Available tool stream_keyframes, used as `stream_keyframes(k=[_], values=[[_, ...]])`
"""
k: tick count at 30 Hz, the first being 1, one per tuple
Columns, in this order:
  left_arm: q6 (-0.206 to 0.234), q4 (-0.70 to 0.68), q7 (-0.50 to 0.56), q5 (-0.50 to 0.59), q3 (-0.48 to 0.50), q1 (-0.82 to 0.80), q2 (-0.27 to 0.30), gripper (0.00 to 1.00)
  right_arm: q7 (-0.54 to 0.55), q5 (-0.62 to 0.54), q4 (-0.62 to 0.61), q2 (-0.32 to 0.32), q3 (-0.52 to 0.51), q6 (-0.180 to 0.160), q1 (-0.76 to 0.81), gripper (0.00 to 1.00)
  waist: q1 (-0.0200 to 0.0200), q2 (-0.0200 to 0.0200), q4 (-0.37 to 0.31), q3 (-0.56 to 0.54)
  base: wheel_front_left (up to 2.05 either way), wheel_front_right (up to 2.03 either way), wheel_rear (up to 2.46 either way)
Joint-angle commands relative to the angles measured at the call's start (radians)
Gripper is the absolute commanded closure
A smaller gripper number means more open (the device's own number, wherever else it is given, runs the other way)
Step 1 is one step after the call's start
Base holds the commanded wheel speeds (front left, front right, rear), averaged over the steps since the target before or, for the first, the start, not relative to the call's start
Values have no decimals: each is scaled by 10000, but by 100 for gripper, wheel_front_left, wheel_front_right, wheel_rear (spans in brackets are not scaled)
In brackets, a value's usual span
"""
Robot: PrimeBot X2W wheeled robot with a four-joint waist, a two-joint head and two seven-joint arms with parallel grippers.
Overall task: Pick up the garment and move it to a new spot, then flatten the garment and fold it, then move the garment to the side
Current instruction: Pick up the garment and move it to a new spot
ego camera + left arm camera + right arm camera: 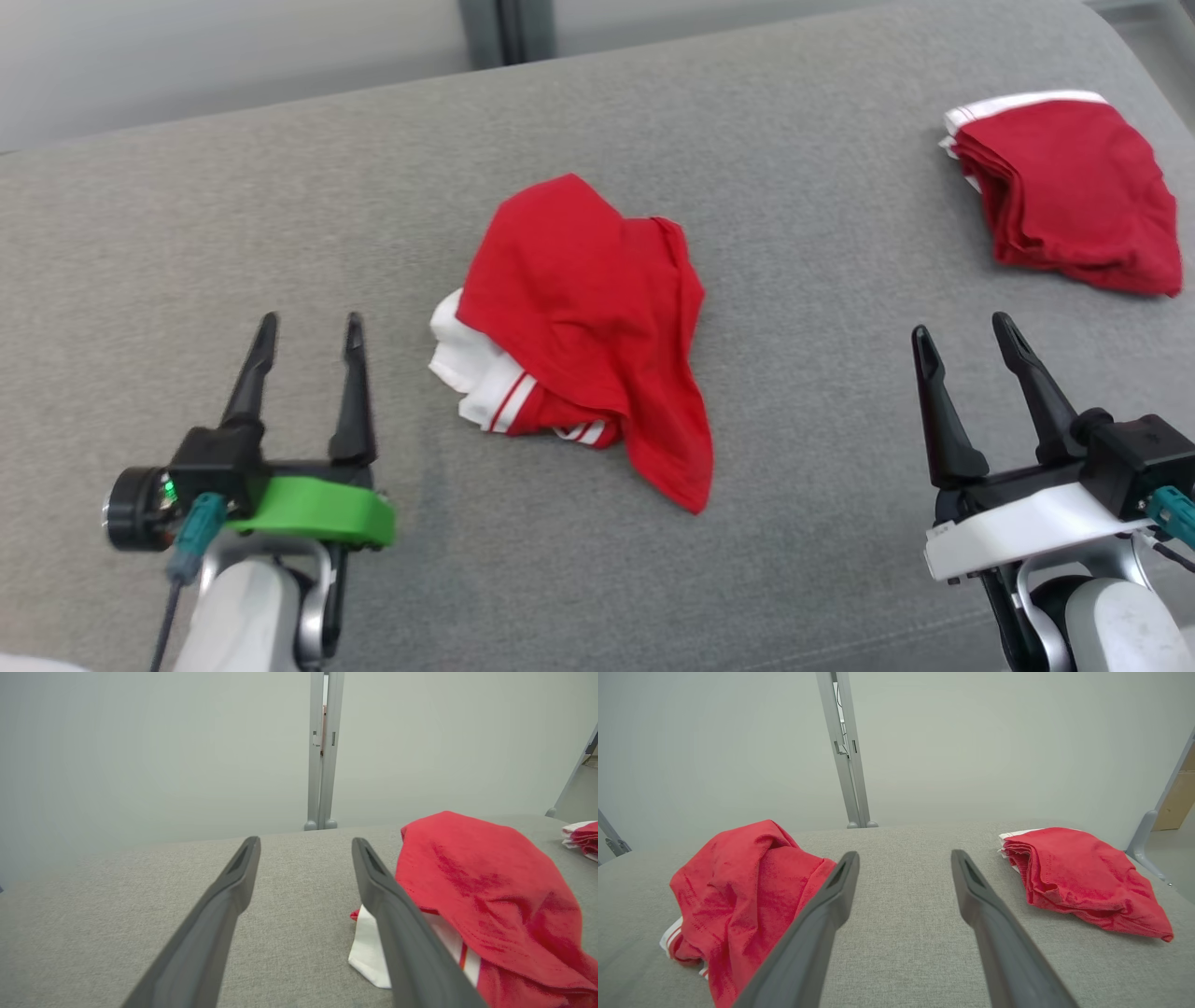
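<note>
- Found the red garment (583, 308) heaped, white striped trim showing, at the middle of the grey surface (187, 243).
- Saw left claw (311, 325) spread wide, empty, near its left edge.
- Saw right claw (962, 329) spread wide, empty, well apart on the other side.
- Noted a folded red pile (1064, 191) at far right.

looks like a bare lab or test room: a wide surface (822, 373) covered in plain grey cloth, blank pale wall panels (140, 756) joined by a grey metal post (322, 765), and a slanted post (1141, 835) at the right.
</note>
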Motion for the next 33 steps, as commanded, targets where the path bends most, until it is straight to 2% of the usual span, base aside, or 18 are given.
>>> stream_keyframes(k=[1,5,10,17,23,33], values=[[83,-56,-43,-3,150,292,185,0,40,-49,-29,-19,-9,-13,166,0,0,0,741,-620,0,0,0],[159,-256,-47,-91,506,820,476,0,137,-87,33,19,-79,-13,381,0,0,0,994,-908,0,0,0],[75,-474,-40,-86,469,1363,653,0,278,-160,139,42,-188,-13,588,0,0,0,1063,-1163,0,0,0],[-22,-475,58,-122,194,1814,613,0,421,-226,101,133,-272,-12,1063,0,0,0,953,-1579,0,0,0],[67,-268,146,-212,137,2165,595,0,575,-248,58,202,-157,-12,1349,0,0,0,857,-1966,0,0,0],[155,-215,152,-297,52,2221,610,0,724,-187,-121,218,-59,-12,1405,0,0,0,892,-2032,0,0,0]])
